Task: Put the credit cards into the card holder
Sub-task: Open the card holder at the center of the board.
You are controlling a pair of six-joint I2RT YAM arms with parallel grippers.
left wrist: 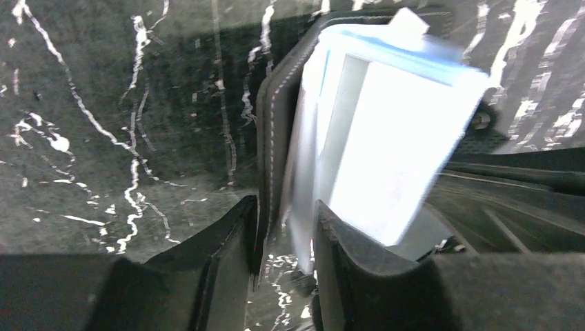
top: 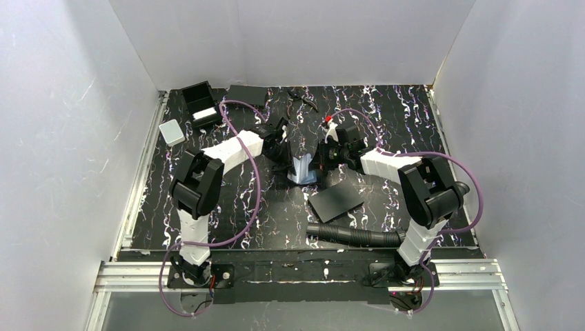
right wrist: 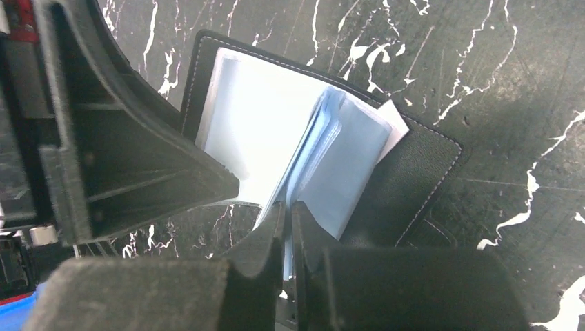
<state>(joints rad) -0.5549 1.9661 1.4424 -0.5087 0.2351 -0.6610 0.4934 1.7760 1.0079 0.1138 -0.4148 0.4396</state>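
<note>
The card holder [top: 301,169] stands open at the table's middle: a black stitched cover [right wrist: 414,172] with pale-blue leaves [left wrist: 393,138] fanned up from it. My right gripper [right wrist: 288,210] is shut on the lower edge of one thin, card-sized pale-blue sheet [right wrist: 345,165] in that fan. I cannot tell whether this sheet is one of the credit cards or a sleeve. My left gripper [left wrist: 286,221] is open, its jaws either side of the black cover's edge [left wrist: 276,124] and one pale leaf, with a gap left between them. In the top view the left gripper [top: 286,160] and the right gripper [top: 323,157] flank the holder.
A matte black flat sheet [top: 336,200] lies just near-right of the holder, and a black ribbed hose [top: 355,236] lies closer to the arm bases. At the back left are a black open box [top: 201,103], a flat black case [top: 246,93] and a small pale box [top: 171,132]. White walls enclose the table.
</note>
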